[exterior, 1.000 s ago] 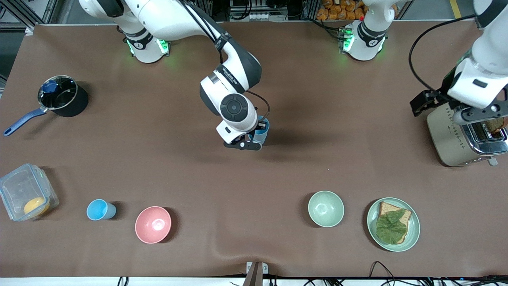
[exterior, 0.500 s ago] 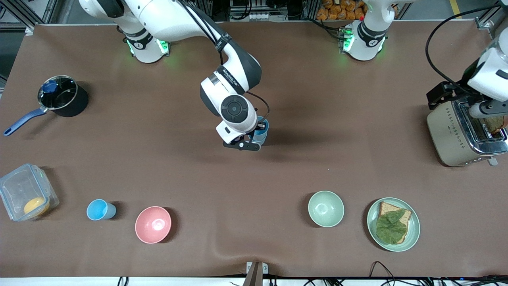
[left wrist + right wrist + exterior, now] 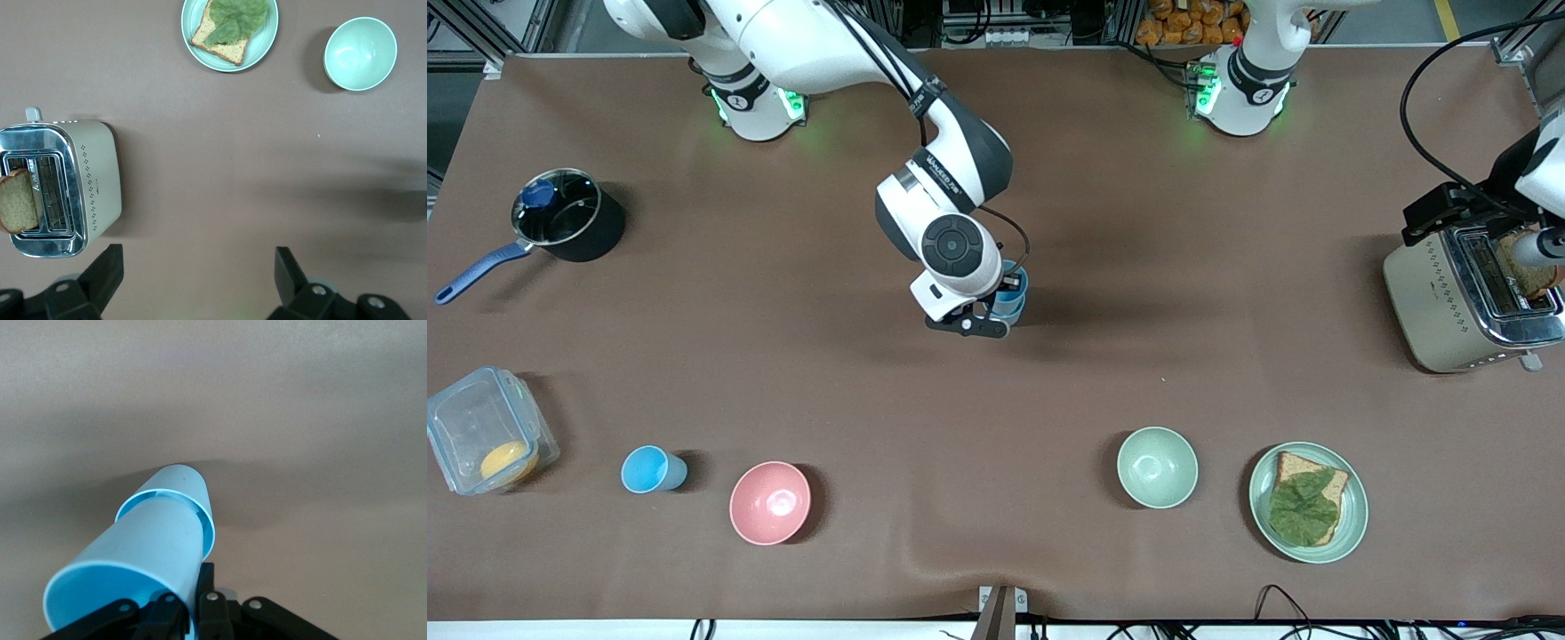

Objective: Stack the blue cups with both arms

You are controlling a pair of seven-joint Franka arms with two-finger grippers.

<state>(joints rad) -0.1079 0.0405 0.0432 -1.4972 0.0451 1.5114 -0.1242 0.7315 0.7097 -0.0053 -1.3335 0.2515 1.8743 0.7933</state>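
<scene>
Two light-blue cups are nested in the middle of the table (image 3: 1011, 298). In the right wrist view the upper cup (image 3: 140, 560) sits inside the lower cup (image 3: 183, 480), which stands on the brown cloth. My right gripper (image 3: 996, 309) (image 3: 193, 590) is shut on the upper cup's rim, one finger inside and one outside the wall. A third blue cup (image 3: 649, 468) stands alone near the front camera, between the plastic box and the pink bowl. My left gripper (image 3: 197, 273) hangs open and empty, high over bare cloth beside the toaster.
A toaster (image 3: 1467, 298) (image 3: 60, 187) holding bread stands at the left arm's end. A green bowl (image 3: 1157, 467) and a plate with toast and a leaf (image 3: 1307, 502) lie near the front camera. Pink bowl (image 3: 770, 502), plastic box (image 3: 485, 442) and black pot (image 3: 569, 213) stand toward the right arm's end.
The left arm has drawn back toward its end of the table, uncovering the toaster. The right gripper and the nested cups have hardly moved.
</scene>
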